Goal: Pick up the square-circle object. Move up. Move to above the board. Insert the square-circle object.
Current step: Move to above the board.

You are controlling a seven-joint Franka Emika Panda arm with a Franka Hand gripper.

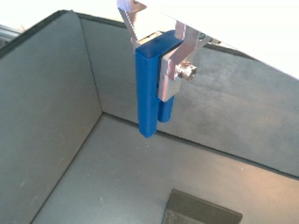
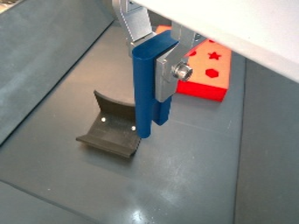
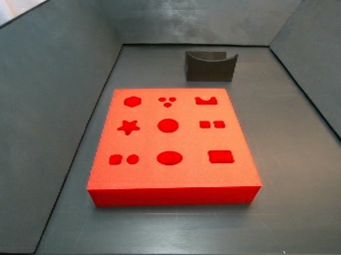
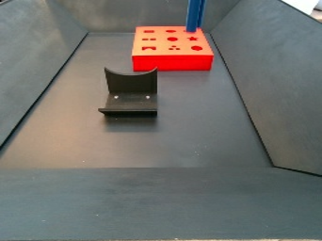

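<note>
- I see the square-circle object, a slim blue bar-like peg, hanging upright between the gripper fingers, clear of the floor.
- The board, a flat red rectangular slab with cut-out shaped holes, lies flat on the grey floor.

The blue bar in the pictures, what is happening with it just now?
The robot arm's pincer grips the blue bar upright between its silver fingers, lifted clear of the floor. In a side view the bar's lower end hangs at the far side of the red board, whose shaped holes are all empty in both side views. The dark grey U-shaped block sits untouched on the floor.
</note>
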